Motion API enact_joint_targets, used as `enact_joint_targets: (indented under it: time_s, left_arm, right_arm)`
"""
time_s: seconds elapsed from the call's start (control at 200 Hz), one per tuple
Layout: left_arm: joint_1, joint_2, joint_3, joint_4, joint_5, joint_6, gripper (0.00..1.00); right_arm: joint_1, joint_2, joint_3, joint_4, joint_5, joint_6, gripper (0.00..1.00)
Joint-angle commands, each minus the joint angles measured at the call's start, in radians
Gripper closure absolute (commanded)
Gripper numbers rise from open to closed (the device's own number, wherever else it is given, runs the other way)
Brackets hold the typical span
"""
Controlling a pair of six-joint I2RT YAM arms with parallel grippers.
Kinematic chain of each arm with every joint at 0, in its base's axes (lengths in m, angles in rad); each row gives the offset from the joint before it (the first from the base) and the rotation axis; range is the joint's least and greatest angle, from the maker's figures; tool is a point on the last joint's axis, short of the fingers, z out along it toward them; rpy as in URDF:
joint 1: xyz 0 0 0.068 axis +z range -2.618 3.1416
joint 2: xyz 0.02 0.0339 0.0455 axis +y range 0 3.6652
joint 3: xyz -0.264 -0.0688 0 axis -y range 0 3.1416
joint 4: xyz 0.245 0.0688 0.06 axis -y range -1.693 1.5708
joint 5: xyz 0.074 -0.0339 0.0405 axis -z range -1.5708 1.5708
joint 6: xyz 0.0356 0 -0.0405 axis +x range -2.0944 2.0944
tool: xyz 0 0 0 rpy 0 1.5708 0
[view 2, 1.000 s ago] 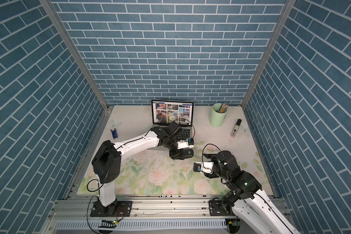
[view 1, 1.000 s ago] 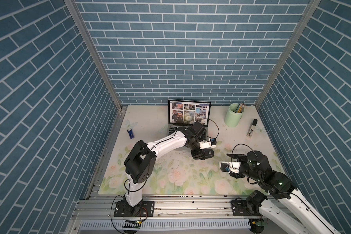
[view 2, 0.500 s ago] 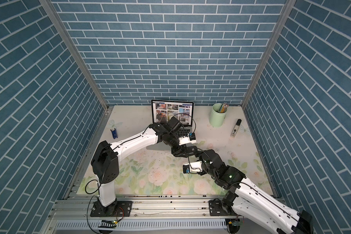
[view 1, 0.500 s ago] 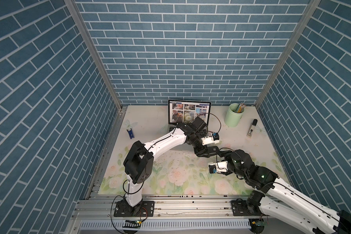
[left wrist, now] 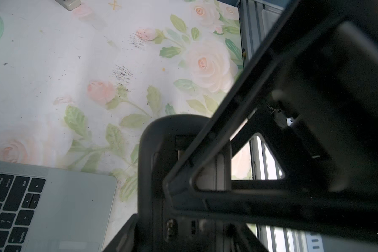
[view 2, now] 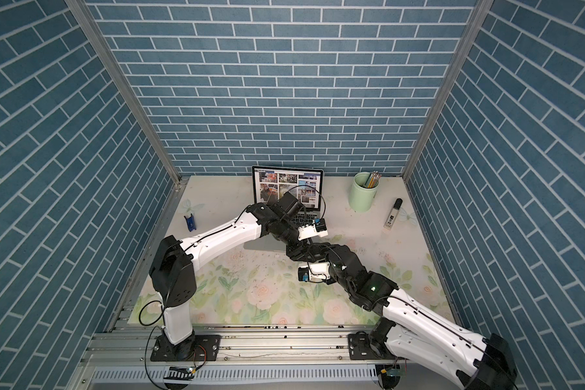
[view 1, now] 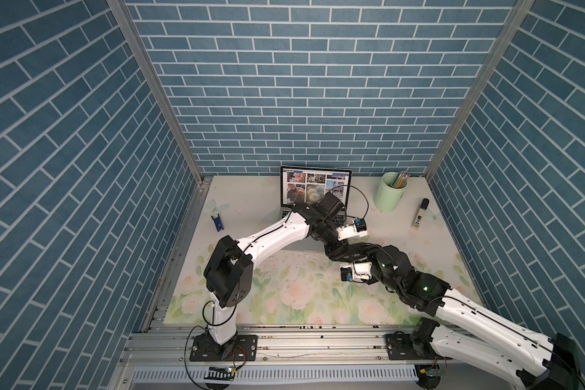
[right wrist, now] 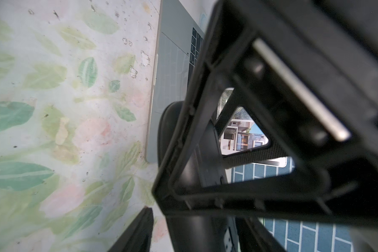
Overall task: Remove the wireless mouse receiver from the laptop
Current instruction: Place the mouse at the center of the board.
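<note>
No view resolves the wireless mouse receiver; it may be hidden where the grippers meet. The laptop (view 1: 314,189) is open at back centre of the floral table (view 1: 284,297), with a photo grid on screen. Just off its front right corner, the left gripper (view 1: 335,258) is part-closed around the black mouse (left wrist: 145,165), with one finger (left wrist: 124,234) against its side. The right gripper (view 1: 351,252) crosses over it; it is a little over half open. The green pencil cup (view 1: 389,197) and blue clip (view 1: 218,222) are well apart.

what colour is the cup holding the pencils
Pale mint green cup, clearest in a top view.
</note>
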Motion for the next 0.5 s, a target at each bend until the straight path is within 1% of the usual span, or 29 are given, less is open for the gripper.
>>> enact_joint_targets:
  time_s: [0.0,0.045,0.11,0.15,0.255,0.295,0.355,0.375,0.435,0.495]
  left_arm:
    - [0.006,-0.038,0.001,-0.018,0.041,-0.004,0.41]
    - [0.006,-0.041,0.0,-0.019,0.046,-0.003,0.41]
    - [0.006,-0.042,-0.001,-0.021,0.047,-0.002,0.41]
    - [0.006,-0.042,-0.002,-0.023,0.046,-0.001,0.41]
    - [0.006,-0.038,-0.006,-0.024,0.046,-0.002,0.41]
    - [0.006,-0.037,-0.005,-0.024,0.046,-0.003,0.41]
    - [0.006,-0.035,-0.003,-0.022,0.045,-0.002,0.41]
    - [0.006,-0.034,-0.004,-0.021,0.045,-0.003,0.41]
    - [0.006,-0.034,0.0,-0.018,0.047,-0.003,0.4]
    - [0.007,-0.035,0.001,-0.015,0.048,-0.003,0.36]
  right_arm:
    - [0.01,0.011,-0.017,0.061,0.037,0.018,0.42]
    - [0.012,0.016,-0.018,0.067,0.045,0.022,0.48]
    - [0.015,0.022,-0.019,0.072,0.054,0.027,0.61]
    - [0.017,0.024,-0.019,0.073,0.055,0.027,0.68]
    - [0.02,0.022,-0.022,0.076,0.055,0.031,0.72]
    - [0.02,0.023,-0.023,0.077,0.053,0.032,0.75]
    - [0.021,0.022,-0.023,0.077,0.05,0.033,0.81]
    - [0.021,0.022,-0.024,0.077,0.048,0.033,0.87]
    - [0.023,0.024,-0.025,0.079,0.047,0.035,0.99]
    - [0.023,0.024,-0.029,0.08,0.043,0.038,1.0]
